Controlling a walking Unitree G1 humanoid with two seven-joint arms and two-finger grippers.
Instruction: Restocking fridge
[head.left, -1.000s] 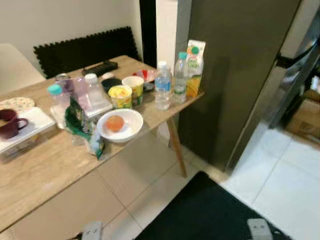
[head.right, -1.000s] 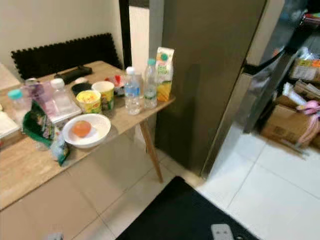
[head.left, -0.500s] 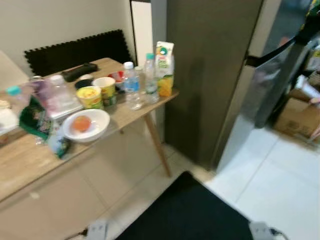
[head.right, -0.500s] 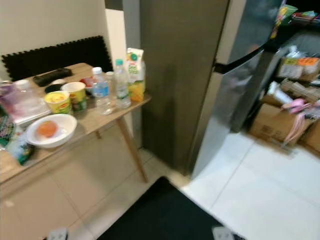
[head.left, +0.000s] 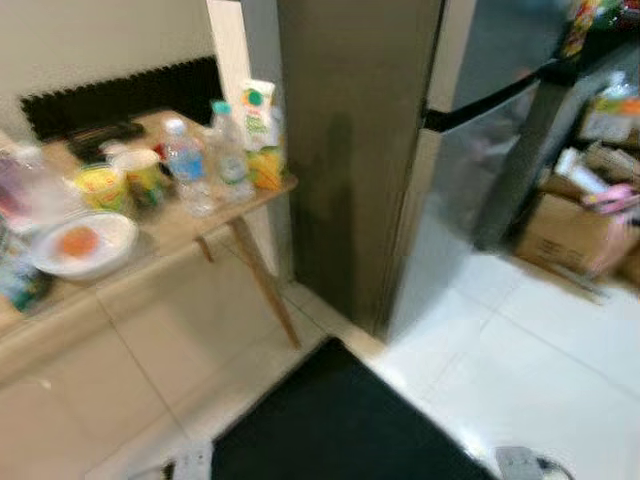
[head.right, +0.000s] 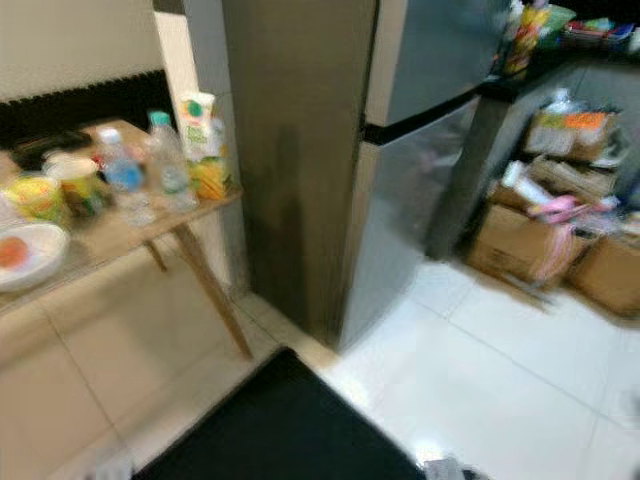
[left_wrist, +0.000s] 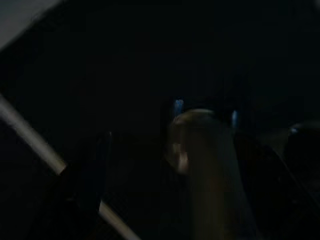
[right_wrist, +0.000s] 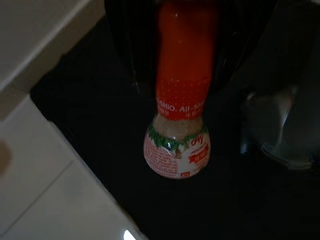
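Observation:
The grey fridge (head.left: 470, 150) stands to the right of a dark panel (head.left: 340, 150), its doors closed, with a dark band between the upper and lower door. On the wooden table (head.left: 190, 225) at left stand a juice carton (head.left: 258, 120), water bottles (head.left: 185, 165), yellow cups (head.left: 100, 185) and a white bowl with an orange (head.left: 80, 245). In the right wrist view my right gripper (right_wrist: 184, 75) is shut on a small bottle (right_wrist: 177, 145) with a red cap and a red-and-white label, hanging over the black mat. The left wrist view is very dark; a pale blurred shape (left_wrist: 200, 165) lies ahead of my left gripper.
A black mat (head.left: 330, 420) lies on the floor in front of me. White tiles (head.left: 520, 350) run toward the fridge. Cardboard boxes with clutter (head.left: 570, 225) sit on the floor at right, beside a dark post (head.left: 520, 160). A table leg (head.left: 265, 290) slants toward the mat.
The whole picture has swung to the right: the table has slid to the left edge, and the fridge and the boxes have come into view. The picture is more blurred.

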